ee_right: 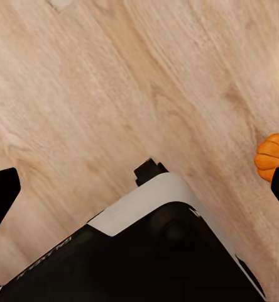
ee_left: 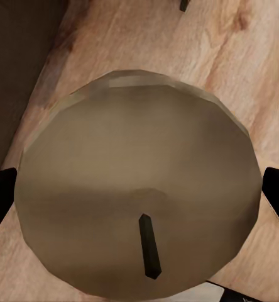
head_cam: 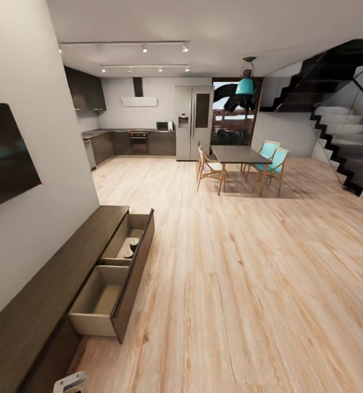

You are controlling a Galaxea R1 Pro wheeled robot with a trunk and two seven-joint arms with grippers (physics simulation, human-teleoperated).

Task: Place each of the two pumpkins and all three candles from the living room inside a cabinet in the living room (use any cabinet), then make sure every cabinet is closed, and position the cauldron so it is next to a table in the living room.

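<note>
The wooden floor is stretching from the near foreground to the far kitchen and is taking up most of the head view. The cabinet is running along the left wall beneath a dark screen, with its 2 drawers standing pulled open toward the room. The far drawer is holding 2 grey-tan candles on its pale floor; the near drawer is showing only its beige inside. At the far right, a dining table is standing with wooden and turquoise chairs around it, under a teal pendant lamp, beside a staircase.

In the left wrist view, a 3rd candle is sitting between the left gripper fingertips, its dark wick pointing toward the camera; the 2 dark fingers are pressing against its opposite sides, so the pincer is grasping this candle above the floorboards.

In the right wrist view, the right gripper is hanging released, its fingers spread wide over the floor and the robot's dark base. 1 orange pumpkin is lying on the floor just beside 1 fingertip, not held.
</note>
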